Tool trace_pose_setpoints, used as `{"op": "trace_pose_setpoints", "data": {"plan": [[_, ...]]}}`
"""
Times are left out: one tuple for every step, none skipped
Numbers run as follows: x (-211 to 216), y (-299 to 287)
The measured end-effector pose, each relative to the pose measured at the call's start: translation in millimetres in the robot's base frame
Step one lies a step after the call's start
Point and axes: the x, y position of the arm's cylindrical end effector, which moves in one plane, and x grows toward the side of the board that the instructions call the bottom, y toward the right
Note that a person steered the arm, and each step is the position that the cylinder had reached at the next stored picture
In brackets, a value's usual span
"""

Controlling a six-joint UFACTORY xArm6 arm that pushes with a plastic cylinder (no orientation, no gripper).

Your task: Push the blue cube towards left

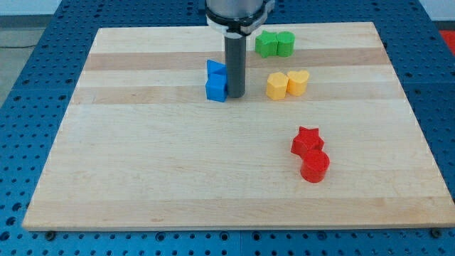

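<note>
The blue cube (216, 88) sits on the wooden board (178, 178) a little above its middle. A second blue block (215, 69), its shape unclear, touches the cube's top side. My tip (235, 95) stands right against the cube's right side. The rod runs straight up to the arm's dark end (238, 11) at the view's top.
Two green blocks (274, 44) lie close together near the board's top edge. A yellow block (277, 86) and a yellow heart (298, 82) lie right of my tip. A red star (307, 141) and a red cylinder (315, 166) lie at the lower right.
</note>
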Motion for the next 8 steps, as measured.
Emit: {"op": "trace_pose_setpoints", "data": {"plan": [[-14.0, -7.3], [-15.8, -21.1], [-13.8, -40.7], [-13.8, -62.9], [-13.3, -73.2], [-11.6, -74.1], [-8.1, -66.9], [-8.1, -39.7]]}}
